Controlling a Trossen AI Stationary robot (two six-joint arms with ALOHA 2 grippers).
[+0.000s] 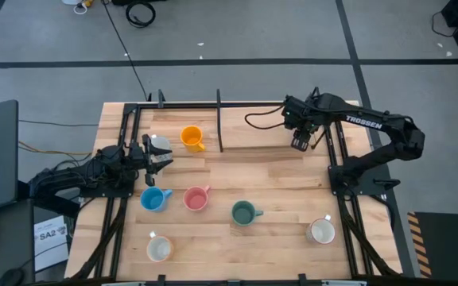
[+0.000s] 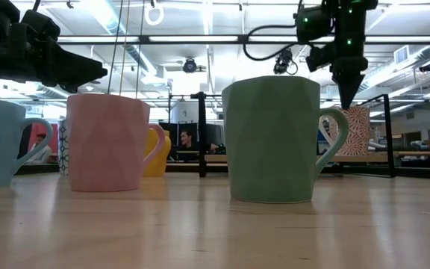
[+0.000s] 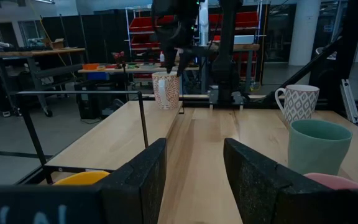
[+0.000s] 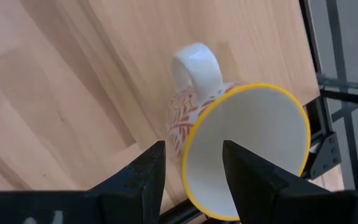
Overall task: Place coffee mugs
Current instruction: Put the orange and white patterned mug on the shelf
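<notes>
A: Front row?
B: I log a cream mug (image 1: 159, 249) and a white patterned mug (image 1: 321, 231) nearest; then light blue mug (image 1: 154, 199), pink mug (image 1: 196, 199), teal-green mug (image 1: 244, 213).
A: Farther back?
B: Orange mug (image 1: 192, 137). The left gripper (image 1: 161, 155) hovers beside it, fingers apart, empty. The right gripper (image 4: 193, 163), fingers spread, hangs above an upright red-patterned, yellow-rimmed mug (image 4: 241, 146).

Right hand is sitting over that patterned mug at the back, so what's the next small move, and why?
Probably lower the right hand straight down: its open fingers straddle the rim of the upright patterned mug, not yet gripping.
</notes>
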